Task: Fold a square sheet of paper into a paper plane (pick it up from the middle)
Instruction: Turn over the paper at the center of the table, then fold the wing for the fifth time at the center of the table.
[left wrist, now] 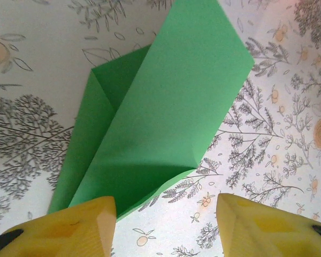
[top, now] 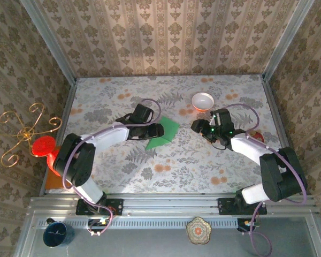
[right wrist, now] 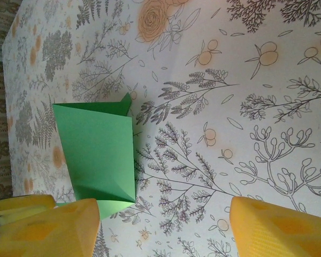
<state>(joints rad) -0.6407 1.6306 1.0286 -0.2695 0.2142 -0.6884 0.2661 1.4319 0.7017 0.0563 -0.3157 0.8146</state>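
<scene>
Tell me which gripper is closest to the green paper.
The left gripper: its open jaws sit right at the edge of the folded green paper, while the right gripper hangs apart from it, nearer the white bowl.

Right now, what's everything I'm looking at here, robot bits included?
table: one, floral-patterned top, under everything.
sheet of paper: one, bright green, partly folded, mid-table.
bowl: one, white with red rim, far side of the table.
wire ornament: one, gold, beyond the table's left edge.
red object: one, beside the ornament.
cup: one, blue, near-left corner below the rail.
small dish: one, patterned, near rail, centre.
left gripper: one, yellow fingers, open, at the paper's edge.
right gripper: one, yellow fingers, open, right of the paper.
</scene>
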